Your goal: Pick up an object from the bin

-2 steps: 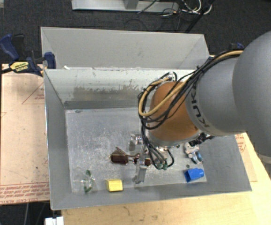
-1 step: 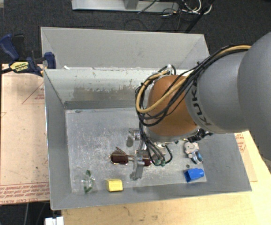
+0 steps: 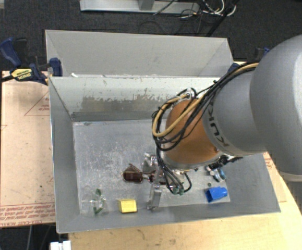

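We log everything in the front half of the bin (image 3: 62, 139). Along the front wall, left to right: small twisted piece (image 3: 97, 201) in the left corner, square block (image 3: 128, 206) just beside it, chunky block (image 3: 217, 194) well apart on the right. A lump (image 3: 132, 175) lies behind the square block, just left of the arm's wrist (image 3: 187, 139). A small bit (image 3: 217, 174) lies behind the chunky block.

Yellow block (image 3: 128, 206), blue block (image 3: 216, 194), dark brown lump (image 3: 132, 175), grey bin (image 3: 101, 147).
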